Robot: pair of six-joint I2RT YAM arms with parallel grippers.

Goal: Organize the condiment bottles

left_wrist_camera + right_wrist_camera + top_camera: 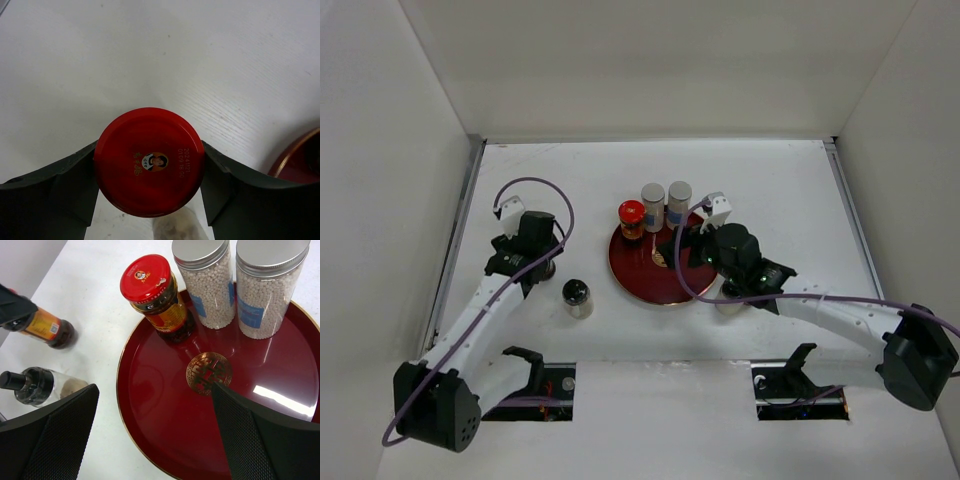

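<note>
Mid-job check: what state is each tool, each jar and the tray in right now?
Left tool: shut on the held jar, off the tray.
Held jar: gripped at its red lid.
Right tool: open, empty, above the tray.
Tray: flat on the table, three jars on it.
Red-lid jar: upright on the tray, capped.
Silver-lid jars: upright on the tray, side by side, capped.
Black-cap bottle: standing on the table, untouched.

Dark-red tray [150,415], gold centre emblem [208,372]; red-capped jar [150,290] at 11 o'clock; silver-capped jars [207,280] at 12–1; red-lidded bottle [149,161], portrait logo.
</note>
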